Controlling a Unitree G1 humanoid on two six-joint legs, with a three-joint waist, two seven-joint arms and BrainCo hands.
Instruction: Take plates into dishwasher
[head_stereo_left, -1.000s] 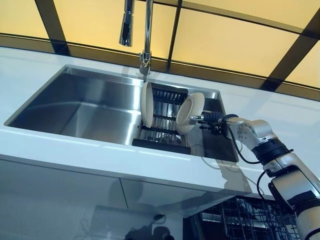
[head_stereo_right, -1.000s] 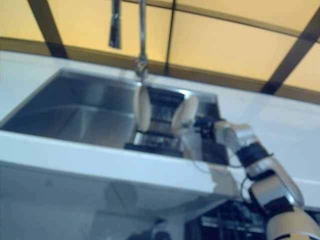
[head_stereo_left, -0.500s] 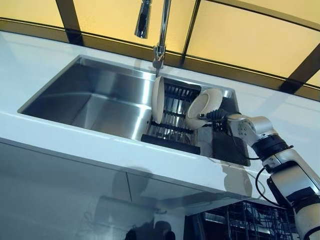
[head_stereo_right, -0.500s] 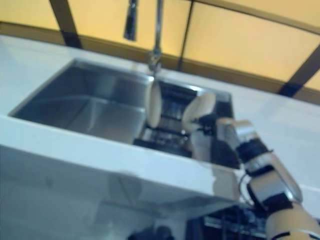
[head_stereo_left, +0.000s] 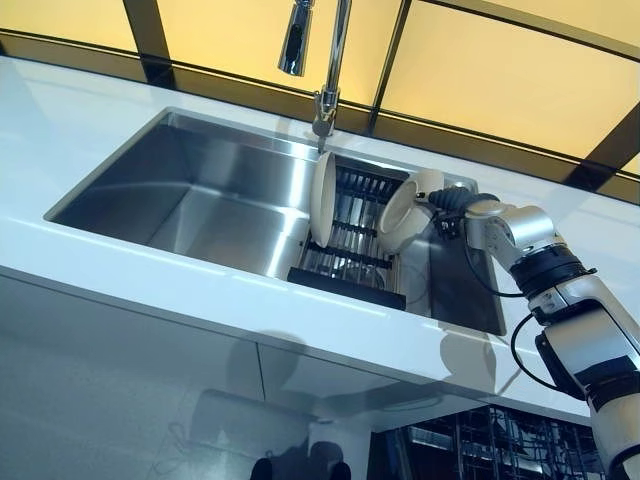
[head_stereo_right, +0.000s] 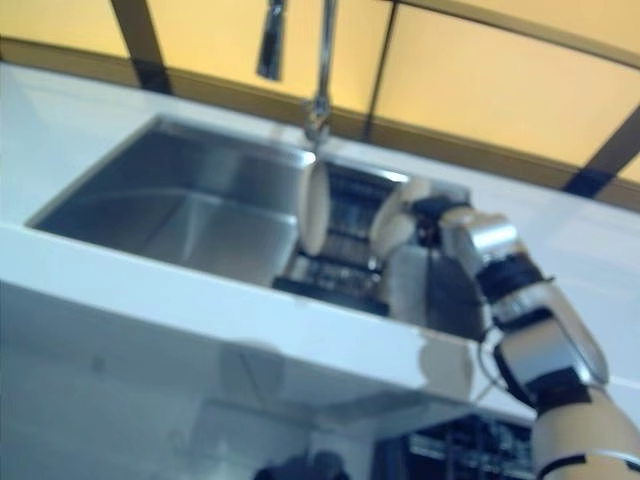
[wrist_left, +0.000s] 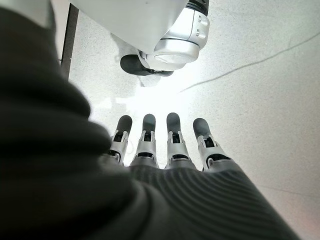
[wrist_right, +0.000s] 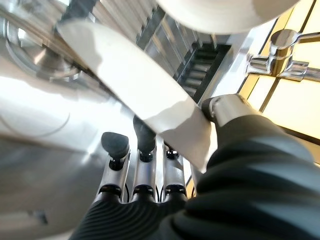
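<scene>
Tilted white plate (head_stereo_left: 402, 212) pinched between thumb and fingers of right hand (head_stereo_left: 452, 199), above right end of dark rack (head_stereo_left: 345, 240) in steel sink (head_stereo_left: 190, 200). Second plate (head_stereo_left: 323, 199) upright at rack's left. Left hand (wrist_left: 165, 145) off-scene, fingers straight, empty

White counter (head_stereo_left: 200, 290) with a stainless sink (head_stereo_left: 190, 200) set into it, faucet (head_stereo_left: 325, 60) at the back edge. Black dish rack (head_stereo_left: 350, 235) sits in the sink's right part. One white plate (head_stereo_left: 322, 200) stands upright on edge in the rack. Second plate (head_stereo_left: 400, 212) tilted over the rack's right side; can't tell if it touches the rack.
</scene>
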